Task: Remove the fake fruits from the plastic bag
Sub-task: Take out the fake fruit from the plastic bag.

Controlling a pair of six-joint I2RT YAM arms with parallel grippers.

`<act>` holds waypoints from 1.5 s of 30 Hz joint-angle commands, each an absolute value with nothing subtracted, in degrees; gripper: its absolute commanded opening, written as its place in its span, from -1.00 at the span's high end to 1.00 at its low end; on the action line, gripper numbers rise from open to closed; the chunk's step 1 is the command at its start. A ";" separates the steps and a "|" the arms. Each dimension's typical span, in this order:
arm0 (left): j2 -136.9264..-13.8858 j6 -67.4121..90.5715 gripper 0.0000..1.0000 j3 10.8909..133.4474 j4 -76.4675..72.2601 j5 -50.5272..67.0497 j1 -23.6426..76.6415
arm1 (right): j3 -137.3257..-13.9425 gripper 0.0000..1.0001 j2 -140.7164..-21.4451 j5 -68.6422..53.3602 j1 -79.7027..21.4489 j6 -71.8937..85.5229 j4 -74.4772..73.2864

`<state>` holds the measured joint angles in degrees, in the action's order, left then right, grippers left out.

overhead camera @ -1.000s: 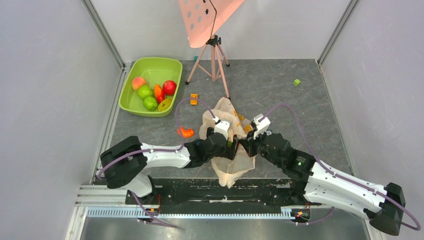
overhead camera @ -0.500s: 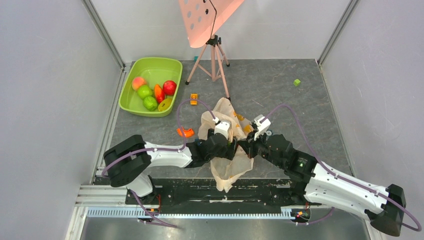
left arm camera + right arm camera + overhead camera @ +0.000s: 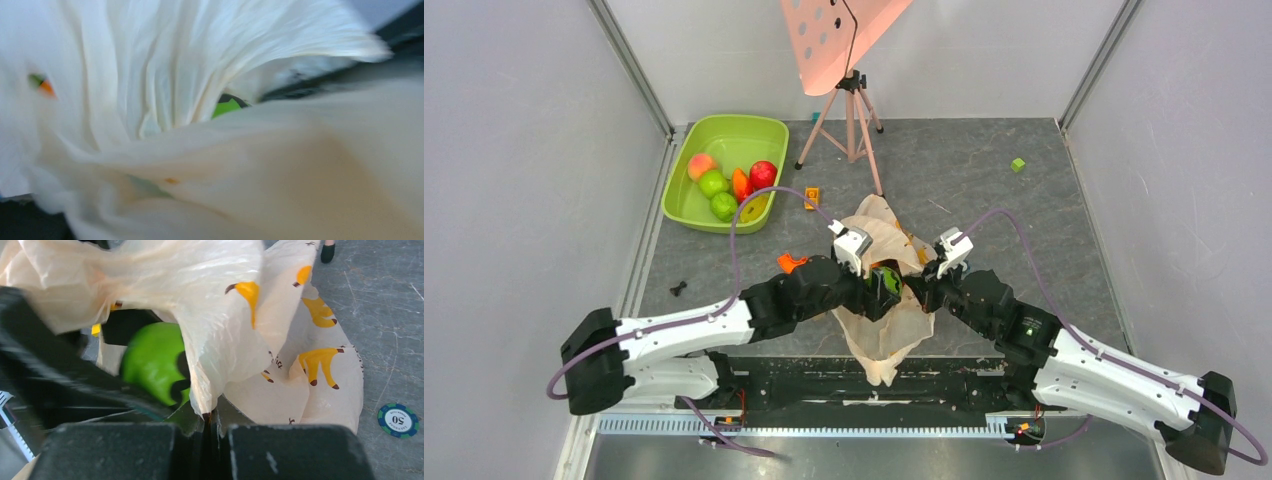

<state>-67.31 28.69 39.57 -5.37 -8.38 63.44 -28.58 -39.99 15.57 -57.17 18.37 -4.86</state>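
Observation:
The plastic bag (image 3: pixel 879 335) lies crumpled between my two grippers, pale peach with yellow printed marks (image 3: pixel 310 365). My left gripper (image 3: pixel 882 288) is at the bag's mouth, and its dark fingers close round a glossy green fruit (image 3: pixel 890 283) that shows clearly in the right wrist view (image 3: pixel 150 360). In the left wrist view the bag (image 3: pixel 200 60) covers the jaws, and only a sliver of the green fruit (image 3: pixel 226 107) shows. My right gripper (image 3: pixel 916 291) is shut, pinching a fold of the bag's edge (image 3: pixel 210 427).
A lime-green tub (image 3: pixel 729 122) at the back left holds several fruits, among them a red apple (image 3: pixel 763 174). A tripod (image 3: pixel 852 110) stands behind the bag. An orange arc piece (image 3: pixel 790 262), an orange block (image 3: pixel 812 193), a green block (image 3: pixel 1018 165) and a poker chip (image 3: pixel 398 420) lie on the floor.
My left gripper has risen, bringing a green fruit into sight at the bag's mouth. The right gripper has stayed pinching the bag.

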 commanded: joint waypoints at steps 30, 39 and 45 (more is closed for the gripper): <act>-43.08 16.82 -0.58 61.31 27.72 -21.42 60.02 | -28.60 0.98 -39.81 18.08 -57.37 18.74 -3.91; -51.52 24.84 -0.51 56.34 16.96 -5.87 29.74 | -28.93 0.97 -38.11 17.91 -57.39 18.59 -6.13; -63.39 28.04 -0.52 57.33 12.94 -2.90 12.94 | -28.65 0.97 -37.86 17.17 -57.39 19.11 -6.53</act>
<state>-57.82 23.68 56.25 19.51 -6.85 20.95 -28.25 -38.28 17.78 -57.17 18.48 -6.68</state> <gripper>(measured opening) 0.877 0.016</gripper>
